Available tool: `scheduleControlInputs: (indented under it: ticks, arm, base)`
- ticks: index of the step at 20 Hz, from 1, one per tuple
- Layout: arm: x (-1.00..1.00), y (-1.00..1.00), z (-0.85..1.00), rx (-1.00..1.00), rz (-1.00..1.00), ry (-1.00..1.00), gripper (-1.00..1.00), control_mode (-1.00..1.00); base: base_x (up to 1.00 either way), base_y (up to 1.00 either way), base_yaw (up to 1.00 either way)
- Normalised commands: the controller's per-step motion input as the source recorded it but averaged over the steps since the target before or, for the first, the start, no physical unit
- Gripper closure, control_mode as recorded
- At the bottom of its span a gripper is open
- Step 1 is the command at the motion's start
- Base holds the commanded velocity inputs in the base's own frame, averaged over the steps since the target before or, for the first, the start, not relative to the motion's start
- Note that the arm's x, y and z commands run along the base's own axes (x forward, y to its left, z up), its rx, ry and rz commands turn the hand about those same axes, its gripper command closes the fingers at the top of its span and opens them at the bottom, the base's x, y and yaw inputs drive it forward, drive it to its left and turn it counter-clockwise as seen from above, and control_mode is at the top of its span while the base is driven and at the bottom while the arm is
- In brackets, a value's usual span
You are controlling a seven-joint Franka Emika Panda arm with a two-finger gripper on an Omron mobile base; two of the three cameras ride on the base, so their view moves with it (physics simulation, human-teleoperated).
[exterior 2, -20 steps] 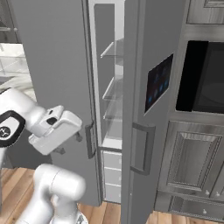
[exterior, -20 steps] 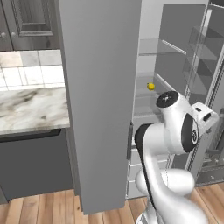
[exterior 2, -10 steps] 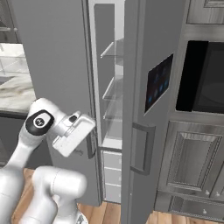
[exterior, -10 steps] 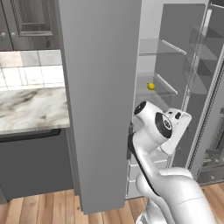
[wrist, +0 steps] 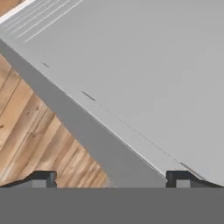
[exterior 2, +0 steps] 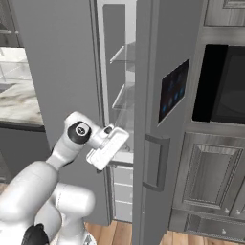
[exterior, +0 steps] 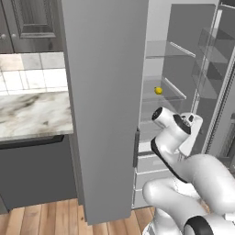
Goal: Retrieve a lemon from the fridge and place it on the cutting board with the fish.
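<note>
Since a second ago my white arm has folded lower and swung in toward the gap between the doors of the tall grey matte fridge [exterior: 105,105]; the base has not shifted. From the left base camera I see the small bright yellow lemon [exterior: 158,90] sitting on a glass shelf [exterior: 167,94] inside, above and beyond my hand. My two-finger gripper [wrist: 111,178] has its tips spread wide with nothing between them, pointed at a pale grey fridge panel with wooden plank floor [wrist: 39,131] beside it.
</note>
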Motion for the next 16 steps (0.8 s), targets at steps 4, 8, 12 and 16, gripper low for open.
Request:
scheduleControlInputs:
  ticks: [4,8,12,16]
  arm:
    - [0.53,-0.36,-0.47,-0.03,0.00,0.21,-1.00,-1.00]
    - [0.44,-0.44,-0.34,-0.02,0.00,0.21,-1.00,-1.00]
    - [0.04,-0.84,-0.11,0.00,0.00,0.17,-1.00,-1.00]
    - [0.00,-0.99,-0.01,0.00,0.00,0.17,-1.00,-1.00]
  base:
    - [0.00,0.00,0.00]
    - [0.00,0.00,0.00]
    - [0.00,0.00,0.00]
    - [0.00,0.00,0.00]
